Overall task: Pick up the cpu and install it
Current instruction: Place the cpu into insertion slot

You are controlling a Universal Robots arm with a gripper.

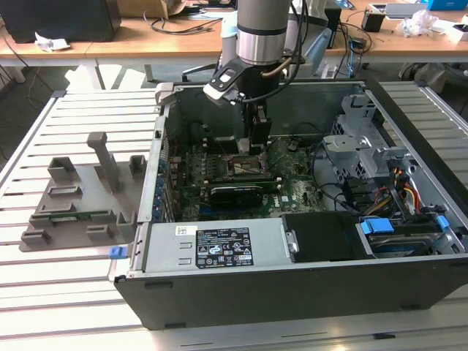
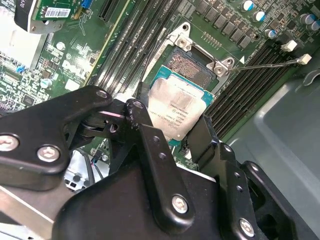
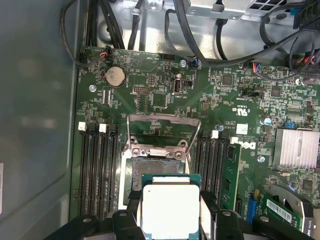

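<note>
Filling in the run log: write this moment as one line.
gripper: shut on cpu | cpu: over open socket, pin field partly uncovered | place: inside computer case

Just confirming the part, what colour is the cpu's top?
The cpu is dull silver on top, best in the first wrist view.

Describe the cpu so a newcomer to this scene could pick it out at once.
Inside the open computer case, find the green motherboard and the open socket. The cpu hangs over part of that socket, clamped in the black gripper. It is the flat square with a dull silver top and green rim, unlike the long black memory slots either side.
</note>
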